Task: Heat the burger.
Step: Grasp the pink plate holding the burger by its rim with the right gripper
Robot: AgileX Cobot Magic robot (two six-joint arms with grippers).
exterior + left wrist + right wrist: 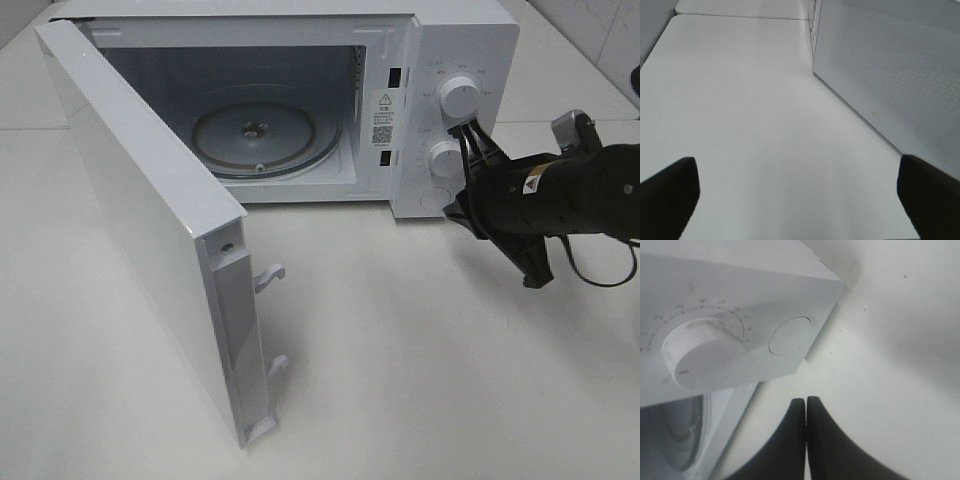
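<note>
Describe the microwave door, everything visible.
The microwave door is a glossy white panel, plastic by the look, swung wide open on its hinge at the left side of the oven. It stands upright, angled out over the white table. Two white latch hooks stick out of its free edge, one above the other. Nothing seen touches it besides the hinge.

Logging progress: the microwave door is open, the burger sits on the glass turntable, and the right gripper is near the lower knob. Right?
No: the exterior high view shows the glass turntable bare, with no burger in sight. The door is open and the right gripper is near the lower knob.
</note>
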